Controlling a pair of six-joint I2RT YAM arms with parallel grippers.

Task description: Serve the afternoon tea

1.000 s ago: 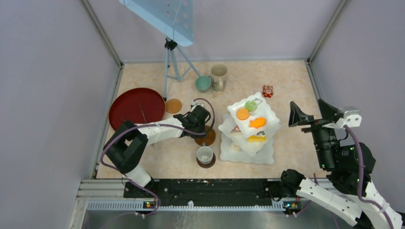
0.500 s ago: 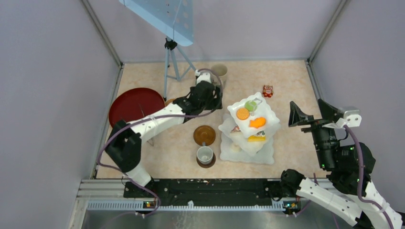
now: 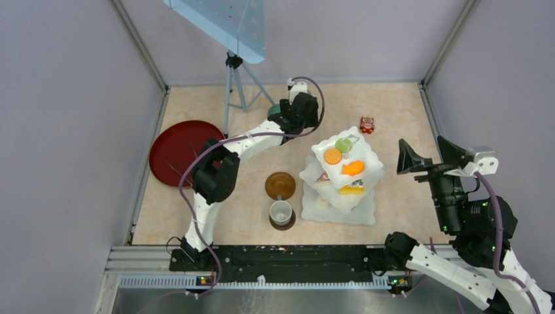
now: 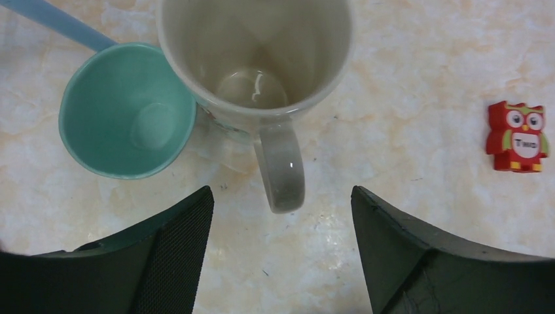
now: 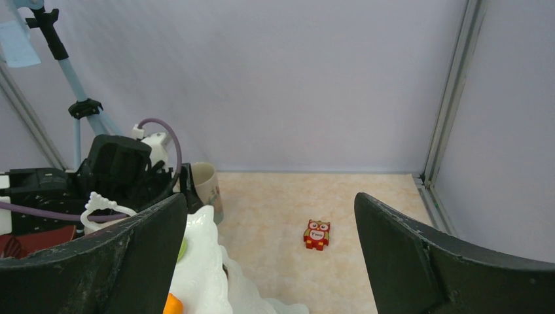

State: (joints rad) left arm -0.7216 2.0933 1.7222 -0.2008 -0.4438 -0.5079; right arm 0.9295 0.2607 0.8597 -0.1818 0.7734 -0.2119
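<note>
My left gripper [image 3: 302, 110] reaches to the back of the table and hangs open above the tall beige mug [image 4: 255, 59]. The mug's handle [image 4: 280, 170] points toward the gap between the fingers, which do not touch it. The teal mug [image 4: 127, 108] stands against the beige one on its left. A bare brown coaster [image 3: 280, 185] lies mid-table, and the small grey mug [image 3: 281, 212] sits on another coaster just in front of it. The white three-tier stand [image 3: 366, 203] holds toy cakes and cookies [image 3: 332, 156]. My right gripper [image 5: 271, 203] hovers open and empty, at the right.
A round dark-red tray [image 3: 186, 147] lies at the left. A tripod [image 3: 232, 72] with a blue panel stands at the back beside the mugs. A small red owl toy [image 3: 366, 124] lies behind the stand. Walls enclose the table on three sides.
My left gripper opened, left the brown coaster mid-table and swung to the back over the beige mug. The right arm stayed still.
</note>
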